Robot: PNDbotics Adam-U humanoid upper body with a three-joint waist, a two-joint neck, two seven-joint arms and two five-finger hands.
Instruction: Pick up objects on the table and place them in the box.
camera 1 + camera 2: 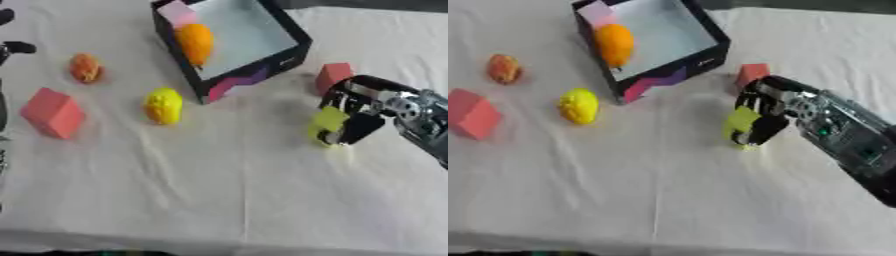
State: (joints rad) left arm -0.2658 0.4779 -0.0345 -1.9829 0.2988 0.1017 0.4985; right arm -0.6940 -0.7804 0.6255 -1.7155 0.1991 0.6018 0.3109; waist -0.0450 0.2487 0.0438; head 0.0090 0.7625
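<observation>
1. Fingers of the right hand (354, 117) curl round a yellow-green block (328, 122), holding it low over the white cloth (227, 190).
2. Just behind those fingers sits a small red cube (333, 75); beyond it, up and to their left, stands the dark box (293, 55), holding an orange (194, 42) and a pink block (178, 12).
3. Well to the fingers' left lie a yellow lemon (164, 105), a large red block (52, 112) and an orange-red fruit (86, 67).
4. Dark parts of the left hand (13, 47) show at the left edge; I cannot tell its fingers' state.

The right robot hand (767, 112) is black with silver joints. Its forearm (846, 142) is silver-grey and black, showing greenish parts inside.
</observation>
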